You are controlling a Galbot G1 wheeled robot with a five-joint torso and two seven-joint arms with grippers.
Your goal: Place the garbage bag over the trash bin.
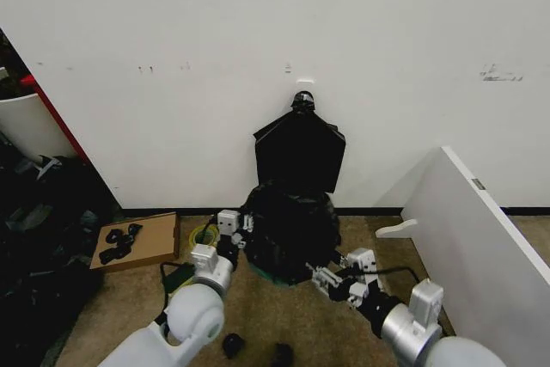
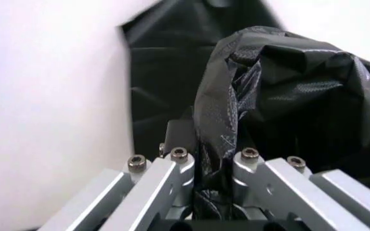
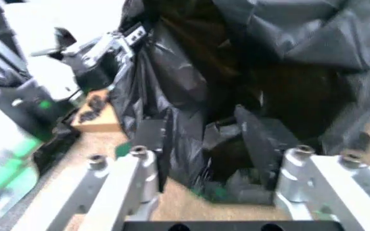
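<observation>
Right claw [image 1: 322, 278] sits low at the garbage bag's [image 1: 290, 228] near right edge, jaws spread with loose film between them. Left claw [image 1: 234, 228] is clenched on the bag's left side. The bag is draped over the trash bin by the wall [image 1: 258, 40], below the hanging sheaf of bags [image 1: 300, 152].

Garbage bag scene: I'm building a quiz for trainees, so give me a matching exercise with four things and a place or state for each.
Things:
1. garbage bag
2. left gripper
3. cardboard box
4. sheaf of bags

Places or states:
A. hanging on the wall
B. draped over the trash bin
C. on the floor to the robot's left
D. jaws closed on black plastic

Pairs: 1-B, 2-D, 3-C, 4-A
</observation>
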